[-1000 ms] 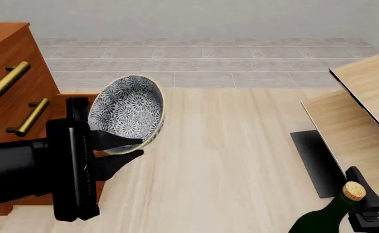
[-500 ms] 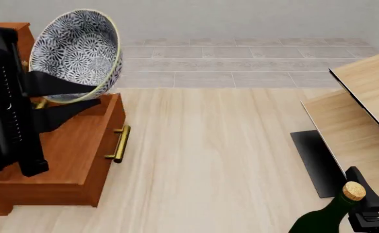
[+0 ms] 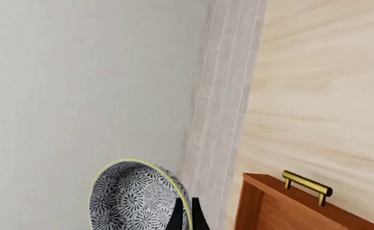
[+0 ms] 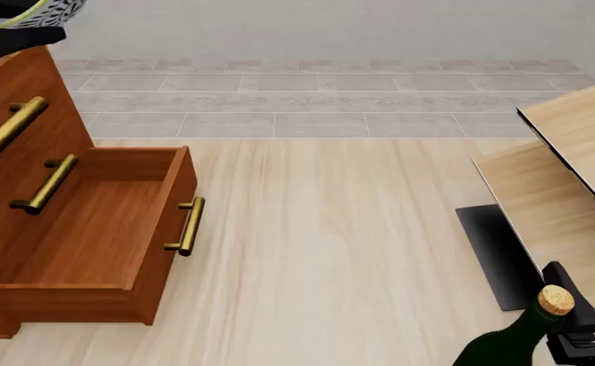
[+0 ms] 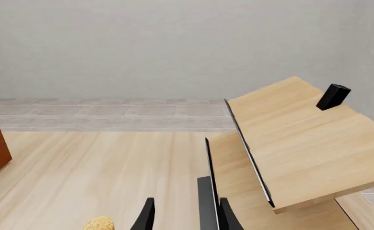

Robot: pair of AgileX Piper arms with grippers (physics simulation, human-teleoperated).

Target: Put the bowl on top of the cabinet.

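The speckled grey-and-white bowl (image 3: pixel 133 199) hangs tilted on its side, and my left gripper (image 3: pixel 187 216) is shut on its pale rim. In the front view only a sliver of the bowl (image 4: pixel 53 8) shows at the top-left corner, above the cabinet (image 4: pixel 13 183), with the left gripper (image 4: pixel 33 32) just under it. The reddish-brown cabinet has brass bar handles, and its lowest drawer (image 4: pixel 104 221) is pulled open. My right gripper (image 5: pixel 187 218) is low at the near right, open with nothing between its fingers.
A green bottle with a cork (image 4: pixel 555 300) stands at the near right, right beside the right gripper (image 4: pixel 583 332). Pale wooden boards (image 4: pixel 572 175) on a dark base (image 4: pixel 496 255) fill the right side. The open drawer's handle (image 4: pixel 185 225) juts toward the middle.
The left arm has carried the bowl up and to the left, from in front of the open drawer to above the cabinet's top, nearly out of the front view. The right arm stayed still.
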